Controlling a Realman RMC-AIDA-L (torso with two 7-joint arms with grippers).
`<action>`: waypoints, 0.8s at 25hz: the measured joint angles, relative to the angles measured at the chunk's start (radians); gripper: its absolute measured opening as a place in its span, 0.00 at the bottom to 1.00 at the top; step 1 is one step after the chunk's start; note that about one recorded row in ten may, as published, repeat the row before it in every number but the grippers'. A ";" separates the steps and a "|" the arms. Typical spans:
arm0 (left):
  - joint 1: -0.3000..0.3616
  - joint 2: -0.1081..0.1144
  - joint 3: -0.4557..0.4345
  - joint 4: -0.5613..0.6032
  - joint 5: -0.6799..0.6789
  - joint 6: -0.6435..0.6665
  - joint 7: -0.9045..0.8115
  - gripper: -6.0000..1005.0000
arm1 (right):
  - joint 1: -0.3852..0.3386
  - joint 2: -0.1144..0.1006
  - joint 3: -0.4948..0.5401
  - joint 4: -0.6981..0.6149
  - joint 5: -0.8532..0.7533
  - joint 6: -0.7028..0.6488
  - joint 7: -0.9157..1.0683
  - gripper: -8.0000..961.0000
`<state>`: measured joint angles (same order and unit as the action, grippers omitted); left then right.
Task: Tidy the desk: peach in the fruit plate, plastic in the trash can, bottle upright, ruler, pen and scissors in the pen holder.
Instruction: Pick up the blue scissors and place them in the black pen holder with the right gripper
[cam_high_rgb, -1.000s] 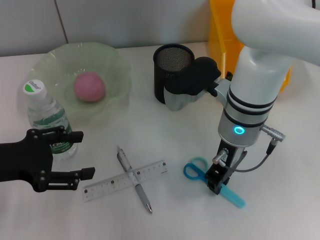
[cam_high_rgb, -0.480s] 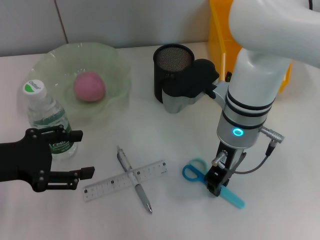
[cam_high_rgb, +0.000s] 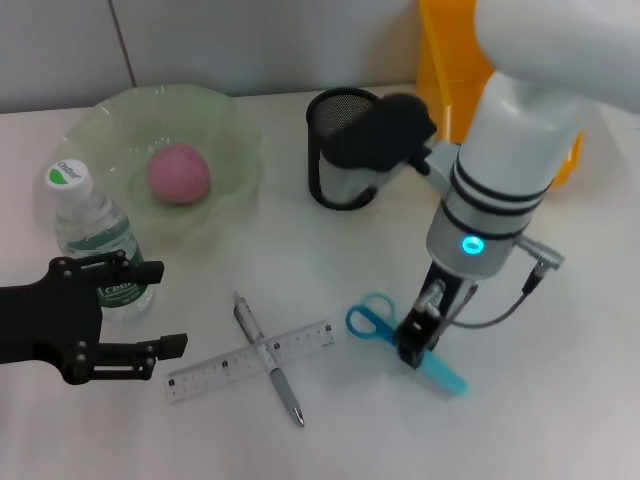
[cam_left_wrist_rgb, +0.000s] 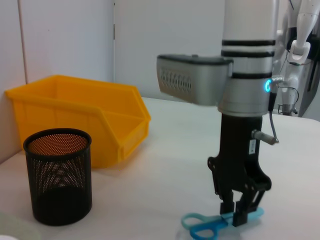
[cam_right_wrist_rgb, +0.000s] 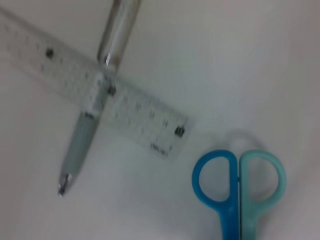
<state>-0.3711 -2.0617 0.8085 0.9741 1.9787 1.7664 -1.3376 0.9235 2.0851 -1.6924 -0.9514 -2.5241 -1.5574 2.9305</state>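
My right gripper (cam_high_rgb: 412, 352) is shut on the scissors (cam_high_rgb: 372, 321) at the middle of the blades, with the blue handles pointing left, at or just above the table. The left wrist view shows the right gripper (cam_left_wrist_rgb: 239, 217) pinching the scissors (cam_left_wrist_rgb: 200, 225). The pen (cam_high_rgb: 285, 390) lies across the ruler (cam_high_rgb: 300, 345) at front centre. Behind them stands the pen holder (cam_high_rgb: 322, 160). The peach (cam_high_rgb: 179, 172) rests in the fruit plate (cam_high_rgb: 235, 130). The bottle (cam_high_rgb: 95, 235) stands upright beside my open left gripper (cam_high_rgb: 172, 306). Plastic is in view.
The yellow trash can (cam_high_rgb: 445, 60) stands at the back right behind my right arm. The right arm's wrist camera housing overlaps the pen holder's right side in the head view. In the right wrist view, the scissors (cam_right_wrist_rgb: 239, 180) lie close to the ruler (cam_right_wrist_rgb: 135, 112) end.
My right gripper has shifted left and a little toward the back, carrying the scissors with it. The left arm, pen and ruler have not moved.
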 joint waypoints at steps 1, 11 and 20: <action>0.000 0.000 0.000 0.000 0.000 0.000 0.000 0.81 | -0.002 -0.002 0.020 -0.011 -0.001 -0.006 -0.002 0.23; 0.000 0.000 -0.011 -0.007 0.000 0.001 0.000 0.81 | -0.124 -0.008 0.338 -0.219 -0.068 -0.006 -0.139 0.23; 0.000 -0.002 -0.028 -0.031 -0.002 -0.007 -0.001 0.81 | -0.275 -0.007 0.554 -0.249 0.202 0.125 -0.459 0.23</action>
<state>-0.3707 -2.0641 0.7807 0.9434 1.9766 1.7596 -1.3384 0.6485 2.0779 -1.1382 -1.2001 -2.3225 -1.4328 2.4718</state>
